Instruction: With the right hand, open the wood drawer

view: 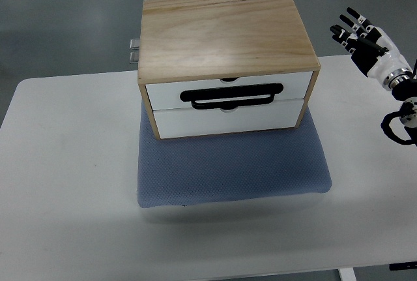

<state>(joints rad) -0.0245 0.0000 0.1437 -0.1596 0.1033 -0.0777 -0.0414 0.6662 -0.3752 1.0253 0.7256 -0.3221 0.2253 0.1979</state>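
Pale wood drawer [225, 95] box, we note two white fronts shut, black handle [232, 95], right hand [366, 40] apart, fingers spread, empty.

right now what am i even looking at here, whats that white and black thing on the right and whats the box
This is one camera looking steeply down from a humanoid robot's own side of a white table. The white and black thing is the robot's right hand, fingers spread, raised off to the right of the box and holding nothing. The left hand is out of view. The box is a wood drawer unit with two white drawer fronts, both closed, and a black handle across the upper one. It stands on a blue-grey mat.
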